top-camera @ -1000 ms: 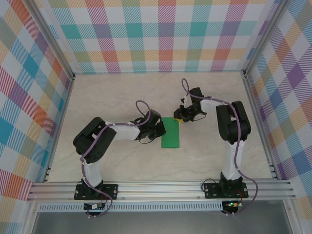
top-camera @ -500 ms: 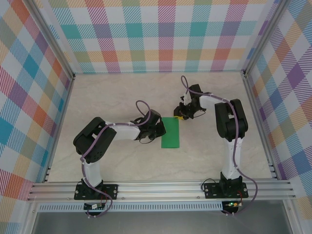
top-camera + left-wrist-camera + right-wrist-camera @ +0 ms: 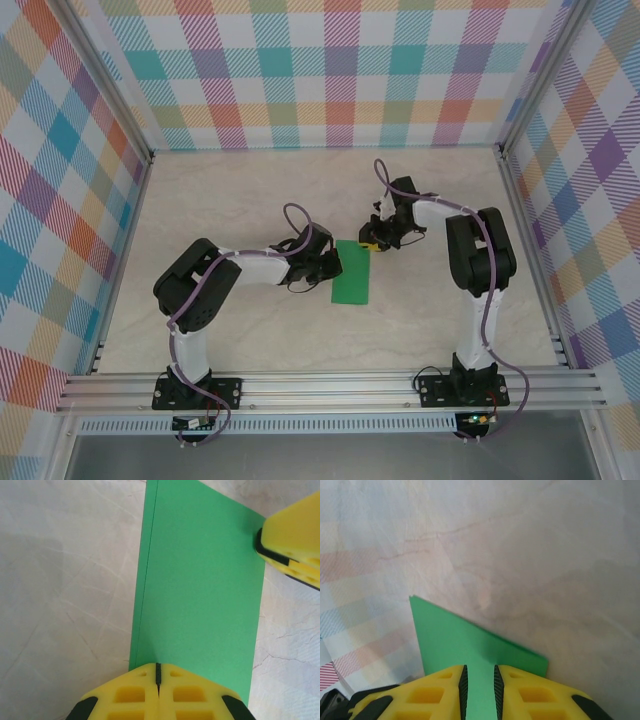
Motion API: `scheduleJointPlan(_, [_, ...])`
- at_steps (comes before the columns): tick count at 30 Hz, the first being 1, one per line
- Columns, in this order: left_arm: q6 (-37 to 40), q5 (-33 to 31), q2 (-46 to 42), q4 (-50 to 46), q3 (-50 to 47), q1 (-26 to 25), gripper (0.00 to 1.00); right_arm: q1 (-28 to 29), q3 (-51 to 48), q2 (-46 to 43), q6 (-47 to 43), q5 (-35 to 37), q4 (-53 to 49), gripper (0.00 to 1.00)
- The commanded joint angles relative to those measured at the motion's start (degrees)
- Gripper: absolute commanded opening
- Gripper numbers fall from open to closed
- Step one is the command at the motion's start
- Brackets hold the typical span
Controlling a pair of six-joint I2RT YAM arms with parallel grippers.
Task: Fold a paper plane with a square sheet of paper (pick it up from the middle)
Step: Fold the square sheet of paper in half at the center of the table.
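The thin bright-green square sheet of paper [image 3: 351, 272] lies flat on the pale marbled table [image 3: 250, 200] between my two arms. It looks already doubled into a long rectangle, because my left wrist view shows a second layer's edge running along its left side [image 3: 200, 590].

My left gripper [image 3: 158, 667] is fully closed, with its tips resting on the left long edge as a weight. My right gripper [image 3: 478, 672] sits at the far right corner [image 3: 455, 640] with its jaws only a slit apart. The green shows through the gap, and nothing there is lifted off the table.

I judge that the half fold is done and a nose-corner fold comes next. For that, my right fingers need to catch only the top layer at that corner and then swing it inward to the long edge. My left gripper has to pin the sheet so it cannot slide or skew.
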Motion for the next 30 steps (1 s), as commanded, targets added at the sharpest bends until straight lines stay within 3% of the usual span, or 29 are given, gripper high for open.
scheduleJointPlan(1, [1.7,0.1,5.1,-7.3,-2.1,-0.1,0.0,0.3,0.2,-1.9,-0.2,0.1,-1.5,0.24])
scheduleJointPlan(12, [2.4,-0.6,3.8,-9.0,-3.9,-0.2,0.0,-0.6,2.2,4.8,1.2,0.7,0.1,0.24])
scheduleJointPlan(18, [2.2,-1.3,3.4,-10.4,-3.6,-0.2,0.0,-0.9,4.0,4.6,0.3,0.7,-2.0,0.25])
scheduleJointPlan(20, [2.5,-1.2,3.3,-10.8,-3.3,-0.3,0.0,-1.3,3.8,3.6,0.2,-3.0,-0.1,0.25])
scheduleJointPlan(25, [1.9,-1.8,2.7,-11.6,-2.8,-0.4,0.0,-3.1,3.1,1.8,1.1,-4.3,1.6,0.25])
scheduleJointPlan(30, [2.0,-1.8,2.5,-11.4,-2.5,-0.4,0.0,-3.5,1.9,3.9,0.6,-2.5,2.2,0.24])
